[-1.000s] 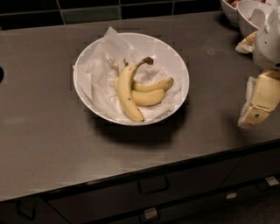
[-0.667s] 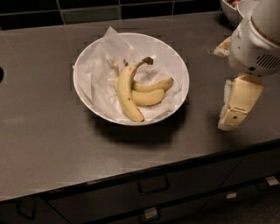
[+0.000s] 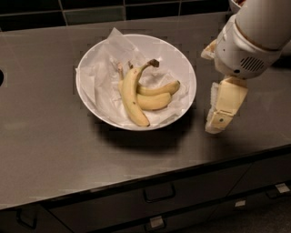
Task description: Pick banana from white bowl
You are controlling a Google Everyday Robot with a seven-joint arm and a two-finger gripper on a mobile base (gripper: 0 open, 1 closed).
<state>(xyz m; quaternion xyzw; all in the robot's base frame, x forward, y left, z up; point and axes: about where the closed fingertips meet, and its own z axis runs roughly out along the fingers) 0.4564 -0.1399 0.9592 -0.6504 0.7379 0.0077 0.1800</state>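
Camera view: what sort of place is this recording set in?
Probably a kitchen: a dark countertop over handled drawers, a tiled wall behind, and bananas in a white bowl. The gripper hangs just right of the bowl.

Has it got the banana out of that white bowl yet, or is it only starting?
Nothing is done yet: the banana lies in the white bowl, next to two shorter ones. In hand: the tool hangs over the counter just right of the bowl, with nothing in it. Left: reach into the bowl, grip the banana and lift it out.
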